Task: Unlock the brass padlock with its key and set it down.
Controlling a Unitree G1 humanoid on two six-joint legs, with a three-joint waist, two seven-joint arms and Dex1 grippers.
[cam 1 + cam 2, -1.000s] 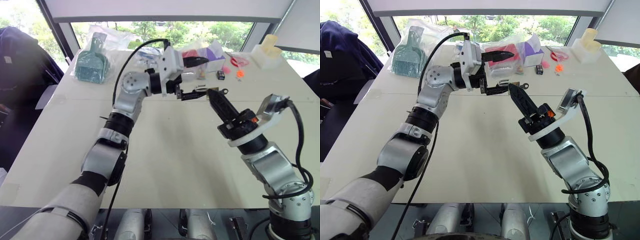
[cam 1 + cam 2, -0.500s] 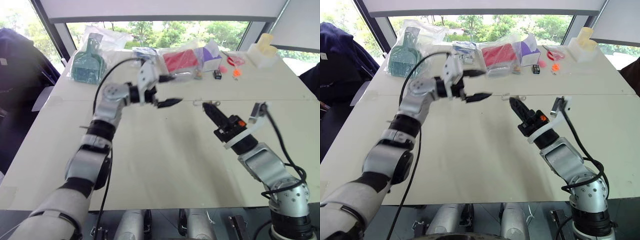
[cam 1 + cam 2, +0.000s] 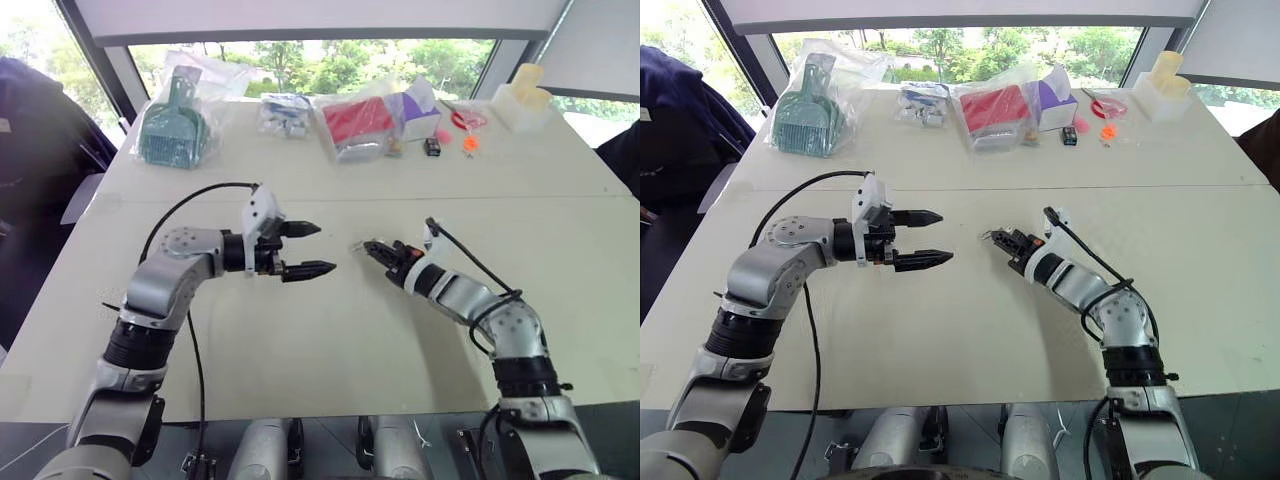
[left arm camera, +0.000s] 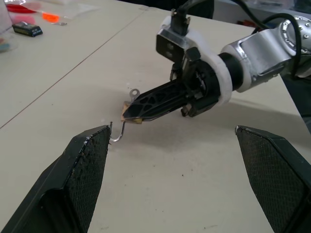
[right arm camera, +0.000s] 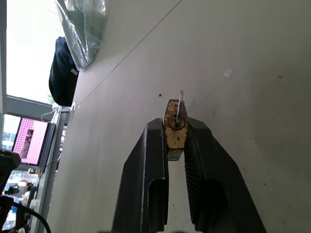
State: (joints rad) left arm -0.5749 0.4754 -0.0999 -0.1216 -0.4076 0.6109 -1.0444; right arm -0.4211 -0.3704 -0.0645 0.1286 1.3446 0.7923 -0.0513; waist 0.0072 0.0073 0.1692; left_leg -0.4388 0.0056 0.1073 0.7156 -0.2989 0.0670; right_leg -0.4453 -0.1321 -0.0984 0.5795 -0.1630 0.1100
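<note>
Head views: left gripper at centre-left of frame, fingers spread wide and empty, pointed at the right gripper at centre, low over the table.
Table's far edge: green dustpan in a bag at upper left, red packet at upper centre.
Left wrist view: brass padlock at centre-left, pinched at the right gripper's tip, silvery shackle swung open toward the table.
Right wrist view: padlock at centre, clamped between both black fingers, key standing in it.
</note>
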